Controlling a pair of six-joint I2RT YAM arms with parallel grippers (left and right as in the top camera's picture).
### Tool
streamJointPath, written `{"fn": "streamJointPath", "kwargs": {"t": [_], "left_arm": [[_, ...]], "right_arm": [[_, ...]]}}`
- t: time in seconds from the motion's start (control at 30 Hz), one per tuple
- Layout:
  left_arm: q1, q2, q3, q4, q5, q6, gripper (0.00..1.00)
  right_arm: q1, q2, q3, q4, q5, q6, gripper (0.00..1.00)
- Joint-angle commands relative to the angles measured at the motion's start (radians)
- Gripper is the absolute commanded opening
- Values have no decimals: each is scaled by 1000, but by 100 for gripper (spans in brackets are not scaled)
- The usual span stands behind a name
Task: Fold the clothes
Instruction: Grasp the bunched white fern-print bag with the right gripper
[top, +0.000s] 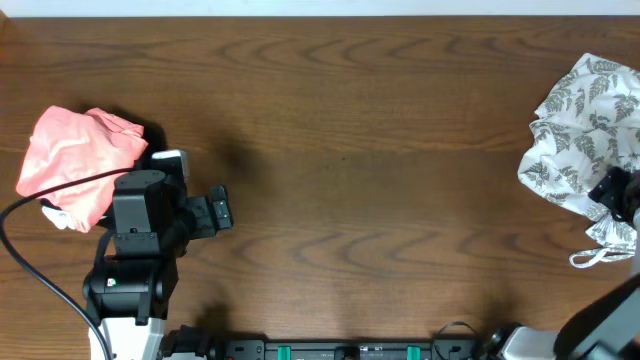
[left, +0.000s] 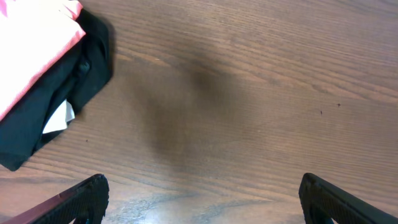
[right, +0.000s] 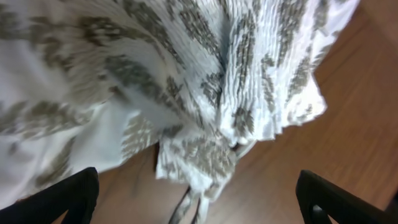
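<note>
Fern-print dress (right: 186, 81) fills my right wrist view, a crumpled heap of thin white cloth at the right edge of the bench (top: 350, 150). My right fingers (right: 62, 196) are spread wide just above it and pinch nothing. A strap (top: 600, 257) loops out toward the near edge. My left fingers (left: 74, 202) are spread as well, over bare wood near the left edge, beside a salmon-pink garment (top: 75, 160) lying on a black cloth (left: 62, 93).

I judge that folding has not begun: the dress is not yet laid out. The next move calls for a grip on an edge or strap to drag it toward the middle and flatten it.

The overhead view cuts off the heap's right side, and no hem, neckline or second strap can be made out.
</note>
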Motion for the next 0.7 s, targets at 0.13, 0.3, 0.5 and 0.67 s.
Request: {"fn": "streamJointPath", "kwargs": {"t": [0.13, 0.3, 0.5, 0.67], "left_arm": [[-4, 1, 23, 3, 14, -5, 98], [-4, 1, 23, 3, 14, -5, 98], [-4, 1, 23, 3, 14, -5, 98], [-4, 1, 23, 4, 14, -5, 98]], "right_arm": [[-42, 121, 15, 77, -93, -23, 95], [-42, 195, 15, 105, -109, -47, 92], [-42, 241, 15, 148, -111, -47, 59], [-41, 231, 16, 158, -144, -47, 1]]}}
